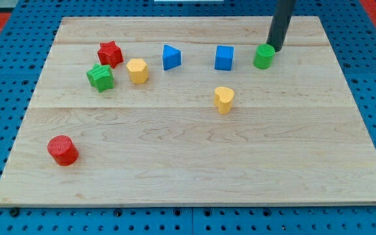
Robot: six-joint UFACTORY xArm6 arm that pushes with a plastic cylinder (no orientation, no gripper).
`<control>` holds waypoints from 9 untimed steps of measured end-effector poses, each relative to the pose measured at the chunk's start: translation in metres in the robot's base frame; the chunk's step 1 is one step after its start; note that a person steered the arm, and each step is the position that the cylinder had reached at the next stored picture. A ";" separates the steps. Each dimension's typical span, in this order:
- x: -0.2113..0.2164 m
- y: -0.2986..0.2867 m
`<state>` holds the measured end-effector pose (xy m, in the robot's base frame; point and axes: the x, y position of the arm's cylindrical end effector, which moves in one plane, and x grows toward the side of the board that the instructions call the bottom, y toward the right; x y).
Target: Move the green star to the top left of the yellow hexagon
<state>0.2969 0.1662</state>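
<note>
No readable text, label, brand, number or sign anywhere on the blocks, board or rod.

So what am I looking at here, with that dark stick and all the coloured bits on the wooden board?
There is one picture, from a camera looking down at a slant on a wooden board. The dark stick is the end of a robot arm. It has no claw and holds nothing; it only pushes blocks with my tip, now at the view's top right, beside the green cylinder. Also on the board: a blue cube, a blue triangle-like block, a yellow heart and a red cylinder. At the left sit the red star, the yellow hexagon and the green star, far from the tip.
</note>
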 end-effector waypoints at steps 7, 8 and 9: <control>0.120 -0.262; 0.120 -0.327; 0.119 -0.339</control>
<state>0.4160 -0.1726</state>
